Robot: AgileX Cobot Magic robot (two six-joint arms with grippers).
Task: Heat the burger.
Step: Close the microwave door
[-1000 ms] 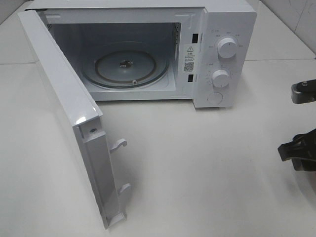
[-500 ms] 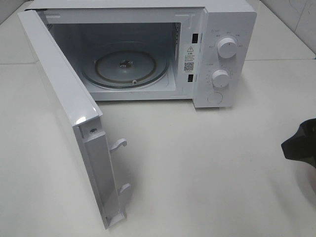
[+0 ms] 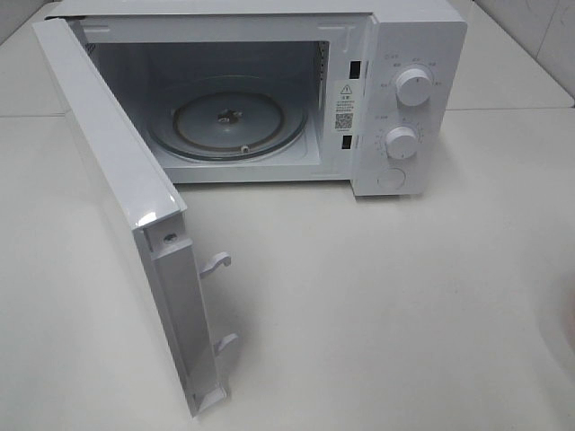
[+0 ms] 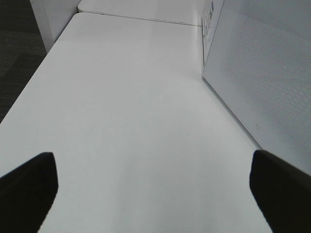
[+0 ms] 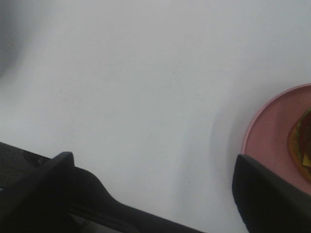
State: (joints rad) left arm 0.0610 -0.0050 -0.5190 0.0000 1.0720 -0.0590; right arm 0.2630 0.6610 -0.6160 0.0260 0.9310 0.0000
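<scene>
Only a sliver of the burger (image 5: 301,143) shows, at the edge of the right wrist view: a brown rim with a bit of yellow cheese, lying on a round pink plate (image 5: 272,131). My right gripper (image 5: 153,162) hangs open over bare white table beside the plate, with nothing between its fingers. Over the table next to the microwave door (image 4: 257,73), my left gripper (image 4: 151,160) is wide open and empty. The exterior high view shows neither gripper nor burger, only a sliver of the plate at its right edge. The white microwave (image 3: 404,54) stands open, and its glass turntable (image 3: 229,126) is bare.
The microwave door (image 3: 117,180) swings out far to the left and front, with its latch hooks (image 3: 218,262) sticking out. Two knobs (image 3: 413,87) and a button sit on the right panel. White table (image 3: 386,305) stretches in front of the oven.
The right gripper, seen at the right edge of the exterior high view a second ago, has drawn off to the right and out of that view. The microwave has not moved.
</scene>
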